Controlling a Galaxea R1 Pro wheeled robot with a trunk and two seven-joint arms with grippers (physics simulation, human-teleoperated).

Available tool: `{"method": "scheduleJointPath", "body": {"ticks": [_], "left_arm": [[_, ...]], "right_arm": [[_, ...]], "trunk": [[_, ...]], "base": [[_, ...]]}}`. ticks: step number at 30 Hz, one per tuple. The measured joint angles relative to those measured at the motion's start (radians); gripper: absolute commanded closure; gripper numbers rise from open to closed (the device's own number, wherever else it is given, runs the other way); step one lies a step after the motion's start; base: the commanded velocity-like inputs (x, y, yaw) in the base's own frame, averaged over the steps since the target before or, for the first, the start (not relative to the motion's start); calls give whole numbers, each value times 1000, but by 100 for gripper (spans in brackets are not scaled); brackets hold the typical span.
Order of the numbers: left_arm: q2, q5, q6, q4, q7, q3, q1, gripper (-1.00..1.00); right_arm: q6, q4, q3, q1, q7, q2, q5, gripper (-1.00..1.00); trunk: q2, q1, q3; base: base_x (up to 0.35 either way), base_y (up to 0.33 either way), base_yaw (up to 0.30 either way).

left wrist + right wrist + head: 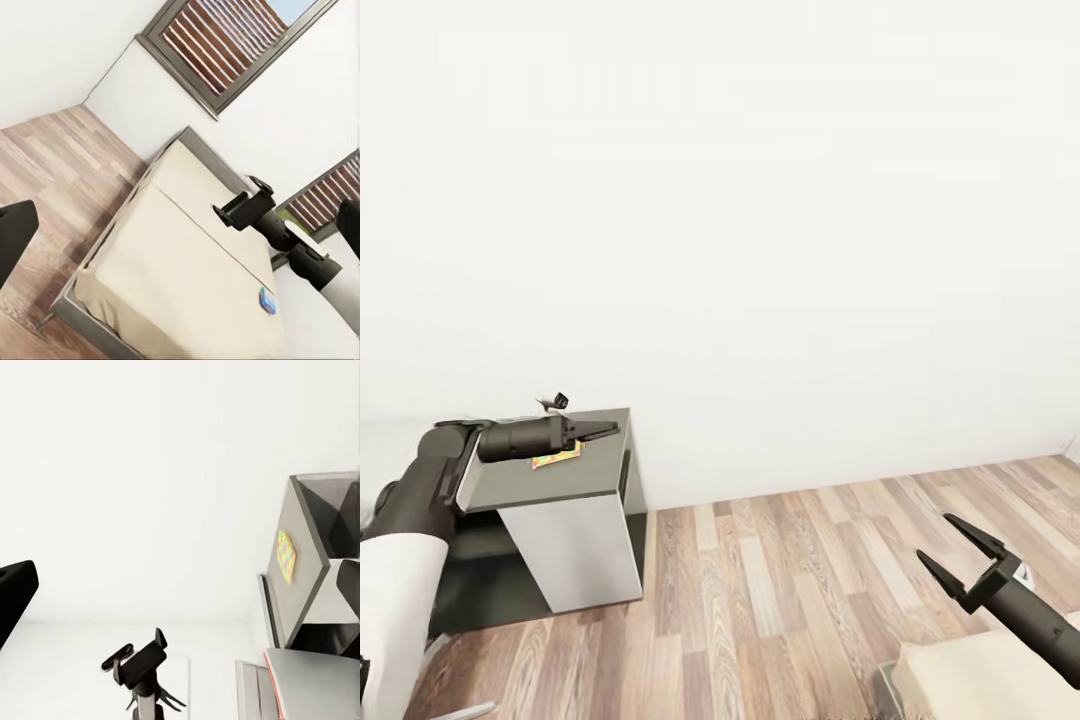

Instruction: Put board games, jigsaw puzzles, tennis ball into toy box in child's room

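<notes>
In the head view we face a bare white wall above a wood-plank floor [810,580]. Our left gripper [600,432] reaches out level over a low unit with a dark grey top surface [550,475] and white sides; its fingers are spread wide apart, with nothing between them. Just below the left arm, 1 multicoloured jigsaw puzzle [555,458] lies flat on that surface; the right wrist view shows it too [286,556]. Our right gripper [960,555] hangs over the floor with its 2 fingers spread wide and nothing between them, beside a corner of the bed [980,670]. The left wrist view looks across the beige bed [180,262] to the right gripper [244,202], with a small light blue board game [268,301] lying on the mattress.
</notes>
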Motion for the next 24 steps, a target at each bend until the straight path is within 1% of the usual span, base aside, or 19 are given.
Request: {"method": "scheduleJointPath", "body": {"ticks": [3, 4, 9, 11, 12, 18, 24], "left_arm": [[-7, -1, -16, 1, 0, -9, 33, -100], [-9, -1, -21, 1, 0, -11, 50, -100], [-18, -2, -33, 1, 0, -13, 94, -100], [-21, -3, -43, 1, 0, -14, 113, -100], [-23, -2, -56, 2, 0, -13, 132, -100], [-27, 3, -101, 9, 0, -12, 197, -100], [-27, 7, -131, 12, 0, -8, 255, -100]], "right_arm": [[0, 1, -7, 0, 0, 0, 30, -100], [0, 1, -14, 0, 0, 0, 56, -100], [0, 1, -45, 1, 6, 1, 137, -100], [0, 1, -58, 1, 16, 2, 165, -100], [0, 1, -69, 1, 32, 2, 185, -100], [-1, -1, -86, 1, 113, 2, 221, -100], [-1, -4, -89, 1, 146, 2, 255, -100]], "trunk": [[0, 0, 2], [0, 0, 3], [0, 0, 7], [0, 0, 9], [0, 0, 10], [0, 0, 14], [0, 0, 19]], "base": [[-1, -26, -252], [0, -14, -252], [0, -7, -252], [0, -3, -252], [0, -2, -252], [0, -1, -252], [0, 0, -225]]}}
